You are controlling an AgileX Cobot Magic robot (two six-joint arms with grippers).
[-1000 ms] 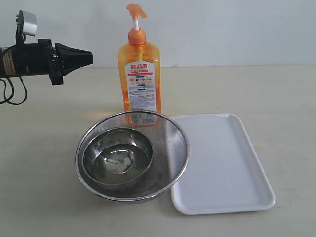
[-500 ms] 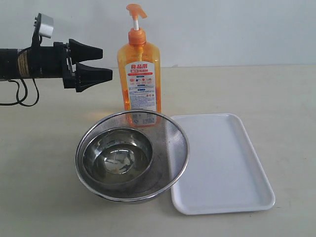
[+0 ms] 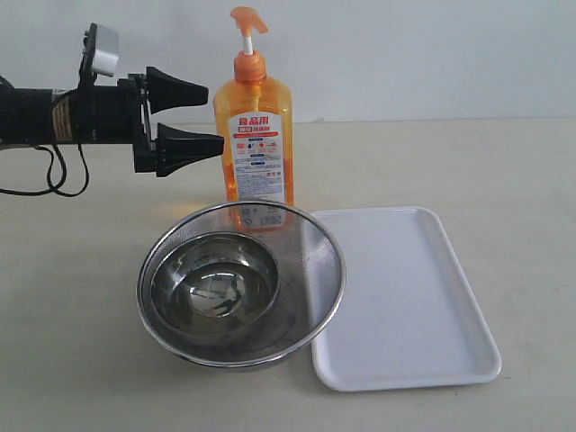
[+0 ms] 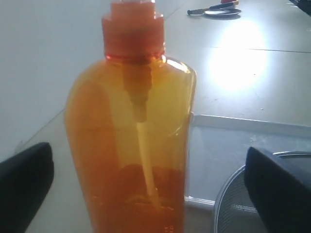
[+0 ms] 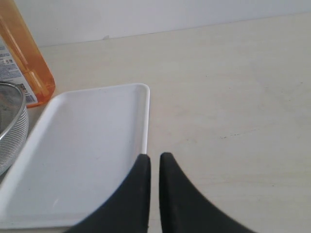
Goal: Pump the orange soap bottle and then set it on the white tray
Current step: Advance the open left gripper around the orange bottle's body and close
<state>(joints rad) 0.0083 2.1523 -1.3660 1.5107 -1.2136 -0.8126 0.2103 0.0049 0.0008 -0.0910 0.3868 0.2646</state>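
The orange soap bottle [image 3: 254,135] stands upright behind the bowls, its pump head [image 3: 247,20] raised on a white stem. My left gripper [image 3: 214,115] is open just left of the bottle's upper body, fingertips at its edge and not closed on it. In the left wrist view the orange soap bottle [image 4: 131,145] fills the middle between the two black fingers [image 4: 24,189]. The white tray [image 3: 400,297] lies flat to the right of the bowls. In the right wrist view my right gripper [image 5: 155,158] is shut and empty over the white tray's [image 5: 82,155] edge; the orange soap bottle [image 5: 26,63] shows there too.
A steel mesh bowl [image 3: 310,243] with a smaller steel bowl [image 3: 213,292] inside it sits in front of the bottle, touching the tray's left rim. A pale wall runs behind the table.
My left gripper has opened from shut and moved right, up to the bottle's left side. Bottle, bowls and tray have not moved.
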